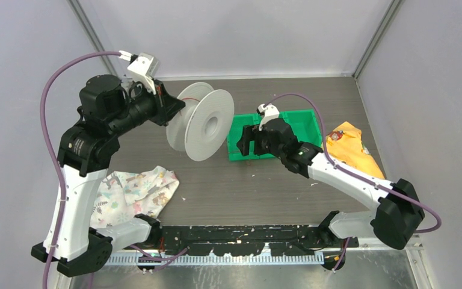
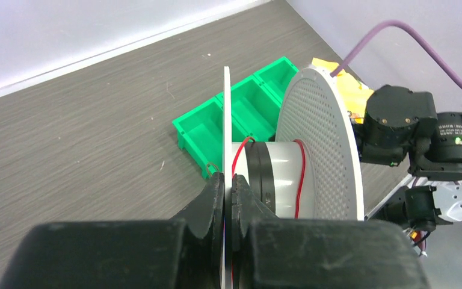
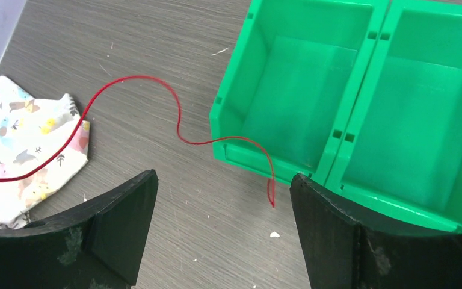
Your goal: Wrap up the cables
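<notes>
On the grey wood-grain tabletop (image 1: 240, 186), a green plastic compartment bin (image 1: 301, 113) sits near centre. A crumpled yellow packet (image 1: 352, 147) lies at its 3 o'clock, a floral white cloth (image 1: 135, 192) at its 8 o'clock.

L claw (image 2: 228, 183): pinched tight on thin near flange (image 2: 227, 120) of white spool (image 2: 319, 150), flange edge-on, upright.
Hub: black band; red cable (image 2: 301, 174) over it, two strands showing.
Far flange perforated.
Behind: green bins (image 2: 204, 129), joined in row, on grey wood-grain desk (image 2: 96, 120).
Far R: yellow bag (image 2: 344, 87), other arm (image 2: 403, 126).
</notes>
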Available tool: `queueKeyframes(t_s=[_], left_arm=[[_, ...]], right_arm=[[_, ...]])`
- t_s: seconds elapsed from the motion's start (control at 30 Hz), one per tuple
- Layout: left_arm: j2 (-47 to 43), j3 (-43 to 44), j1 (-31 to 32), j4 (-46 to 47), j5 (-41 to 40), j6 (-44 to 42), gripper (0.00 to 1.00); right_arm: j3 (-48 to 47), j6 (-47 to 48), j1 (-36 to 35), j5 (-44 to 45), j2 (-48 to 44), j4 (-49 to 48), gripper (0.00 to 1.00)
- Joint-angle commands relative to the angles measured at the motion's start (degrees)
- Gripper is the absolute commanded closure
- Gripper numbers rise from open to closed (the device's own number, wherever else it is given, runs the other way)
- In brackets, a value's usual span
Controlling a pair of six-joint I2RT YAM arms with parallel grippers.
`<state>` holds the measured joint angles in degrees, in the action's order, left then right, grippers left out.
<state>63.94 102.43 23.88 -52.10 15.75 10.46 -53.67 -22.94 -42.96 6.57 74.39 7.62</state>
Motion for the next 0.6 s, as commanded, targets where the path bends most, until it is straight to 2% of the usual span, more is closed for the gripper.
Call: queueKeyframes(t_s=[0.0,0.3,0.4,0.57], left_arm=[[-1.4,3.5,-0.1,6.6,-1.5,2.4,1.0],[-1.0,4.2,-0.1,7.6,-1.0,3.5,1.0],[-1.1,4.4,-0.1,7.6,-0.9,3.5,1.0],[-1.4,3.9,-0.1,8.4,-0.5,4.3,1.0]], right_arm=[[2.3,0.1,0.0,1.7,-3.7,-3.2,0.14],[5.9,0.6,0.0,-6.7,-3.2,-12.2,0.15],[5.7,-0.2,-0.1,-10.1,-0.9,-14.6,0.15],[4.5,-2.0,-0.6,-10.9,5.2,-21.9,0.15]])
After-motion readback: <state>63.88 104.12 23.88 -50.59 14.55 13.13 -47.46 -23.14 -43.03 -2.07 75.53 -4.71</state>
